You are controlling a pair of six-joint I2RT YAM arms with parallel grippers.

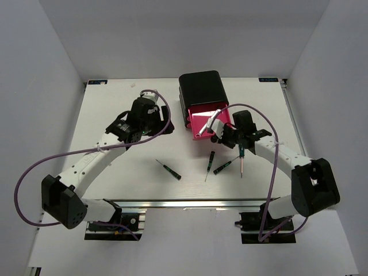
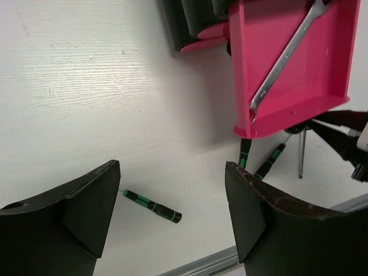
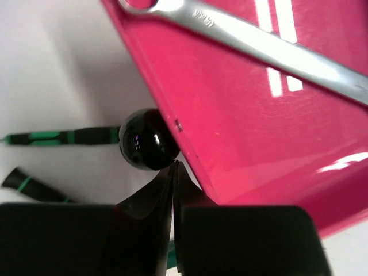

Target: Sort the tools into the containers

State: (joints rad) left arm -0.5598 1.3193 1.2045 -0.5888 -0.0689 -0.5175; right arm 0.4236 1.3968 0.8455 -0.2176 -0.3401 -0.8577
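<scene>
A black box [image 1: 201, 87] stands at the back with one pink drawer [image 1: 202, 127] pulled out. A silver wrench [image 1: 214, 119] lies in the drawer. My right gripper [image 1: 222, 137] is at the drawer's front. Its jaws [image 3: 174, 168] are shut with nothing between them, the tips touching just beside the round black knob [image 3: 146, 140]. My left gripper [image 2: 172, 213] is open and empty, hovering above a thin black-and-green screwdriver [image 2: 152, 207], which also shows in the top view [image 1: 169, 169]. Three more screwdrivers [image 1: 210, 163] [image 1: 223, 167] [image 1: 241, 158] lie in front of the drawer.
The left wrist view shows the drawer [image 2: 336, 57], the wrench [image 2: 287, 54] and two more pink drawer fronts [image 2: 201, 45] in the box. A metal rail [image 1: 190, 202] runs along the table's near edge. White walls enclose the table.
</scene>
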